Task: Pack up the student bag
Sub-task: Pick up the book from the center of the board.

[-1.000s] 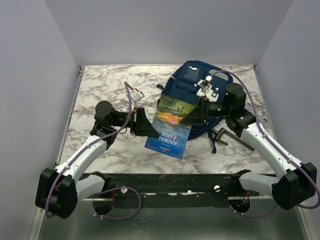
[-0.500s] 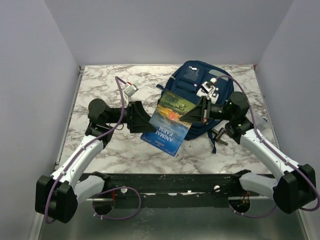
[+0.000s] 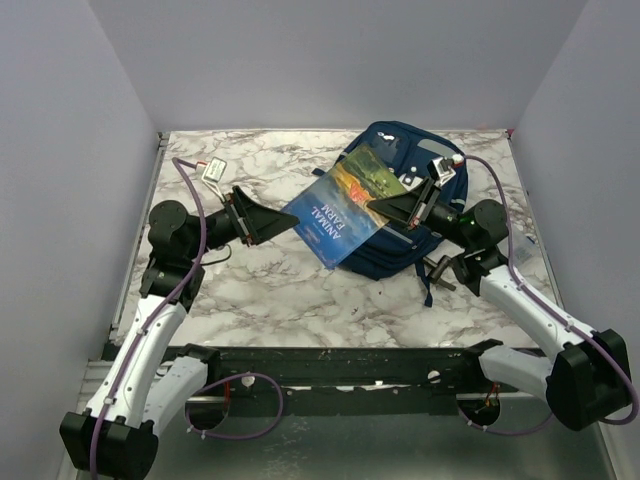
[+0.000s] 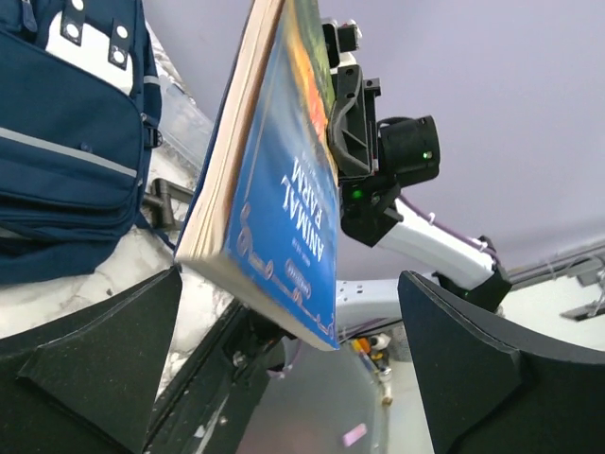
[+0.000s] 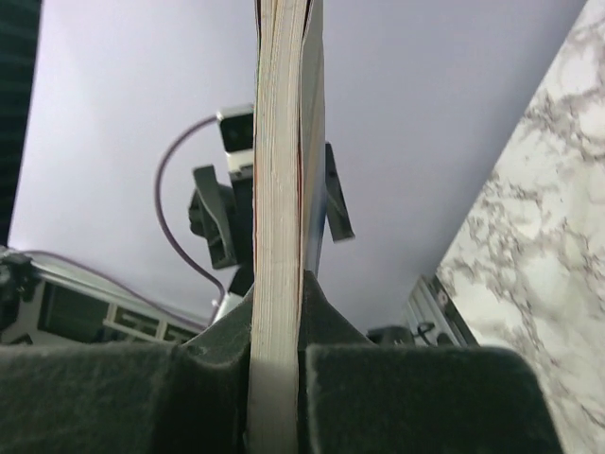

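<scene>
The student bag (image 3: 415,240), navy with grey stripes, lies at the back right of the marble table; the left wrist view has it at upper left (image 4: 66,142). A blue paperback titled "Animal Farm" (image 3: 330,212) hangs tilted over the bag's left side. My right gripper (image 3: 385,208) is shut on the book's right edge, and its wrist view shows the page edge (image 5: 279,189) pinched between the two pads (image 5: 416,397). My left gripper (image 3: 272,222) stands open just left of the book, apart from it. From its wrist, the book (image 4: 284,170) floats between and beyond its wide fingers (image 4: 95,359).
A dark metal rod-like tool (image 3: 462,273) lies on the table (image 3: 250,290) right of the bag's front. Purple-grey walls close in the back and both sides. The black rail (image 3: 330,365) with the arm bases runs along the near edge.
The left gripper let go of the book, opened wide and drew back to the left. The right gripper shut on the book and swung it up and back over the bag.
</scene>
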Robot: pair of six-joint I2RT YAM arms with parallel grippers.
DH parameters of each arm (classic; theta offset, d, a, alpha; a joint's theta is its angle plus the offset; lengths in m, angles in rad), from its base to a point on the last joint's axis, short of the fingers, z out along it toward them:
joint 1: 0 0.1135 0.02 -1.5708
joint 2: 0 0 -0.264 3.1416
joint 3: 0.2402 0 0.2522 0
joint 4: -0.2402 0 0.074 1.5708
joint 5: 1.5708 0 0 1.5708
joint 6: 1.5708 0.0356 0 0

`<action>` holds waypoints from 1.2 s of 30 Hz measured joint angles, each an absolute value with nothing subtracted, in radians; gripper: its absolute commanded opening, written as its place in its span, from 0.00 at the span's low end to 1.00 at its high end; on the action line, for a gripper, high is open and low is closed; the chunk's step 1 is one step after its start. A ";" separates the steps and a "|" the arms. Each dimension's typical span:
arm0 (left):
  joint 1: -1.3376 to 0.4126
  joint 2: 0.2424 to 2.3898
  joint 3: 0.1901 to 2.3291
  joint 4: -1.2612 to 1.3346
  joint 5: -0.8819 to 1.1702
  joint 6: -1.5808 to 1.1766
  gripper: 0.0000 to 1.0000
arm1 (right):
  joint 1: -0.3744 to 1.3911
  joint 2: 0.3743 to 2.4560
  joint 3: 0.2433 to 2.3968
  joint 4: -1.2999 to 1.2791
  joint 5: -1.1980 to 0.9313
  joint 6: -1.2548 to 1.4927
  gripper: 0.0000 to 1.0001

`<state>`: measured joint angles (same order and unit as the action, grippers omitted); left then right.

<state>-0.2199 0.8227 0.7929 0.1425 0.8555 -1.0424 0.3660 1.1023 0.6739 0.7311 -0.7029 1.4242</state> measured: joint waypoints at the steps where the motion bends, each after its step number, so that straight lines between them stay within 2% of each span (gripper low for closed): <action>1: -0.231 0.830 0.789 0.147 0.842 -1.055 0.98 | 0.366 1.111 0.672 0.758 -0.681 1.440 0.00; 4: -0.287 0.840 0.769 0.171 0.796 -1.093 0.96 | 0.366 1.130 0.671 0.803 -0.621 1.465 0.00; 10: -0.397 0.880 0.736 0.324 0.729 -1.198 0.81 | 0.381 1.153 0.653 0.893 -0.516 1.493 0.00; 19: -0.456 1.021 0.740 0.444 0.634 -1.255 0.46 | 0.433 1.159 0.593 0.942 -0.437 1.500 0.00; 21: -0.459 1.036 0.740 0.456 0.609 -1.255 0.24 | 0.439 1.157 0.579 0.940 -0.430 1.499 0.00; 22: -0.459 1.044 0.741 0.463 0.596 -1.256 0.06 | 0.440 1.156 0.573 0.935 -0.430 1.495 0.00; 23: -0.458 1.053 0.741 0.469 0.583 -1.256 0.00 | 0.440 1.155 0.570 0.930 -0.430 1.491 0.08; 25: -0.458 1.064 0.744 0.472 0.572 -1.239 0.00 | 0.440 1.150 0.568 0.912 -0.431 1.468 0.32; 28: -0.458 1.060 0.746 0.450 0.562 -1.188 0.00 | 0.440 1.123 0.575 0.809 -0.436 1.386 0.50; 30: -0.443 1.038 0.746 0.387 0.549 -1.137 0.00 | 0.440 1.102 0.613 0.655 -0.435 1.280 0.57; 31: -0.431 1.017 0.746 0.340 0.538 -1.108 0.00 | 0.440 1.096 0.659 0.516 -0.426 1.176 0.58; 36: -0.331 0.872 0.789 0.056 0.428 -0.927 0.00 | 0.444 1.079 0.773 0.193 -0.347 0.856 0.62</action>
<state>-0.3313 0.8719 0.7895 0.0559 0.4282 -0.9268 0.4442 1.0794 0.7727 0.1932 -0.3470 0.8558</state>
